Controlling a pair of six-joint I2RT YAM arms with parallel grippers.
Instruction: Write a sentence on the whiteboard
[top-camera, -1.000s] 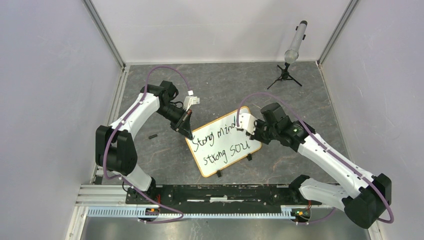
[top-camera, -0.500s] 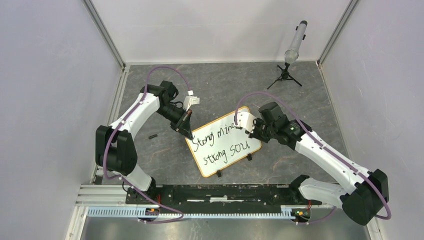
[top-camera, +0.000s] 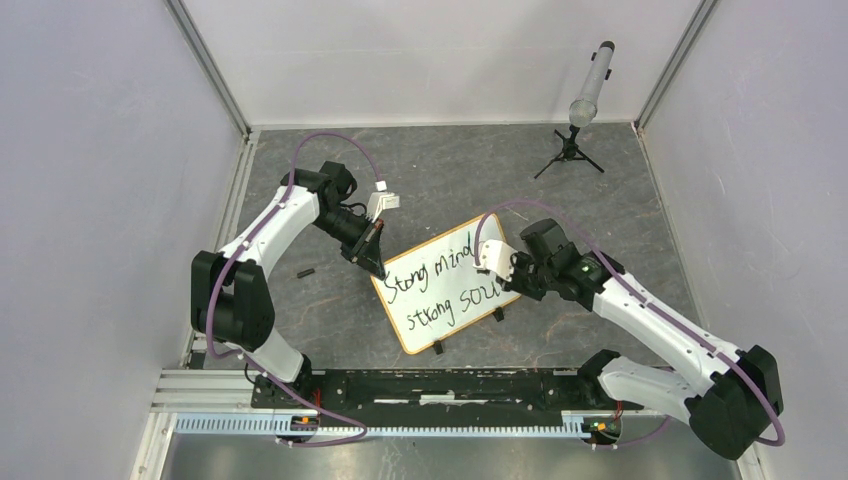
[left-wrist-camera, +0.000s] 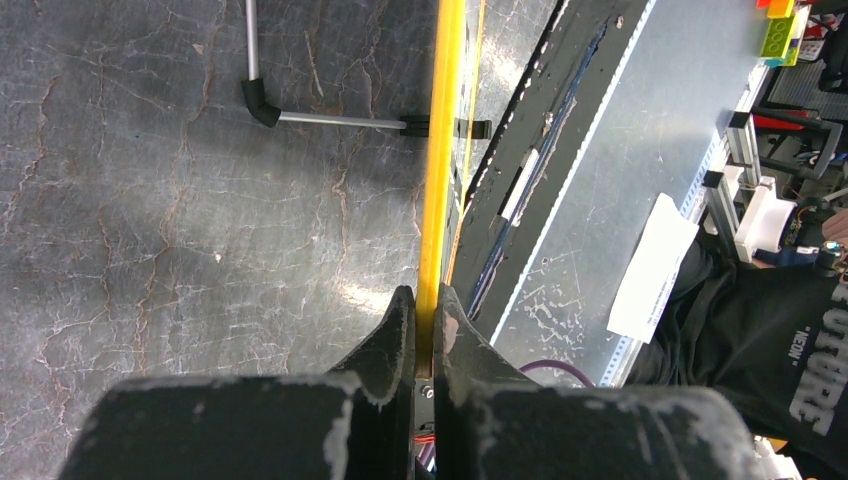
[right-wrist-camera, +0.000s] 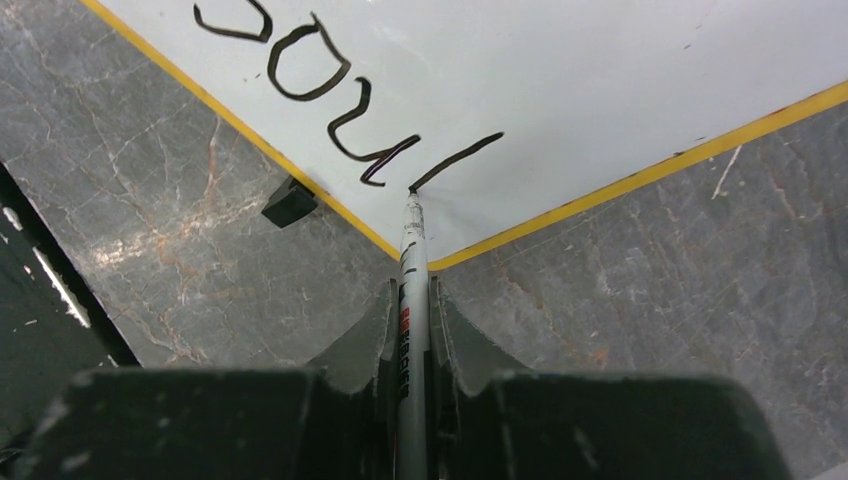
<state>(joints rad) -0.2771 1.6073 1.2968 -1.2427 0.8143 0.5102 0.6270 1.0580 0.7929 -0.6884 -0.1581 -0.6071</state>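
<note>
The whiteboard (top-camera: 430, 300) lies tilted on the grey table, with "Strong mind strong soul" written on it in black. My left gripper (top-camera: 377, 270) is shut on its far-left corner; the left wrist view shows the yellow frame edge (left-wrist-camera: 440, 150) pinched between the jaws. My right gripper (top-camera: 512, 278) is shut on a grey marker (right-wrist-camera: 412, 300). The marker tip touches the board (right-wrist-camera: 600, 90) at the end of the last black stroke, near the board's right corner.
A telescope on a small black tripod (top-camera: 572, 150) stands at the back right. A small black cap-like piece (top-camera: 305, 272) lies on the table left of the board. A black board foot (right-wrist-camera: 290, 202) sticks out at its near edge. Enclosure walls surround the table.
My right gripper has moved slightly down toward the near right corner of the board, and a new stroke ends the lower line. The left arm has not moved.
</note>
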